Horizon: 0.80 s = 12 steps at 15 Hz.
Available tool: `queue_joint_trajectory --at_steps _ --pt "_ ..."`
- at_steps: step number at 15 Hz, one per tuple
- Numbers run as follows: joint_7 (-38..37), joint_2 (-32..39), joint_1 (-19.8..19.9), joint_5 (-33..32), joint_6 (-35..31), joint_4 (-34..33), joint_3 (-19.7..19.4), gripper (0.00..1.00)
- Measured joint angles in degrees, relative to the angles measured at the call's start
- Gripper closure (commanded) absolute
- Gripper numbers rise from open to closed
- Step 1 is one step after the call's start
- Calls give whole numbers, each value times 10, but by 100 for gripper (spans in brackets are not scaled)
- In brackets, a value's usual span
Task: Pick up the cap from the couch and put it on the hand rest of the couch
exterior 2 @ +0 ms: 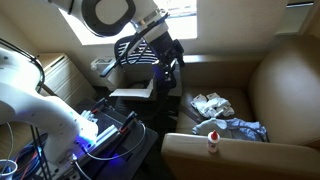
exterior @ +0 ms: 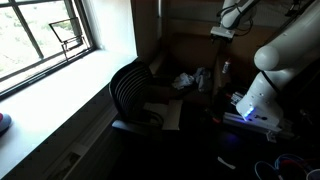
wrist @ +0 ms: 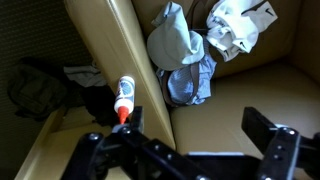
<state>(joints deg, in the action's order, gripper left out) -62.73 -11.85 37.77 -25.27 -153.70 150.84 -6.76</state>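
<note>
The blue-grey cap (wrist: 178, 48) lies crumpled on the tan couch seat, right against the armrest (wrist: 110, 50). It also shows in an exterior view (exterior 2: 238, 128). The armrest (exterior 2: 250, 157) is a broad tan ledge. My gripper (wrist: 196, 140) is open and empty. It hovers above the bare seat cushion a little short of the cap, with one finger over the armrest and the other over the cushion. In an exterior view the gripper (exterior 2: 171, 72) hangs above the couch's far side. In the dark exterior view it (exterior: 222, 33) is near the top.
A small white bottle with a red tip (wrist: 124, 98) stands on the armrest, also seen in an exterior view (exterior 2: 212, 141). A white crumpled cloth (wrist: 236, 24) lies on the seat beside the cap. Dark clutter (wrist: 40, 85) lies beyond the armrest. A black mesh chair (exterior: 135, 90) stands by the window.
</note>
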Motion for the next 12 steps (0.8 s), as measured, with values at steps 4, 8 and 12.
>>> queue_joint_trajectory --at_steps 4,8,12 --pt "118 110 -126 189 -15 -57 -111 0" --pt "119 121 -143 196 -16 -62 -123 0" --pt "123 133 -147 216 -11 -65 -125 0"
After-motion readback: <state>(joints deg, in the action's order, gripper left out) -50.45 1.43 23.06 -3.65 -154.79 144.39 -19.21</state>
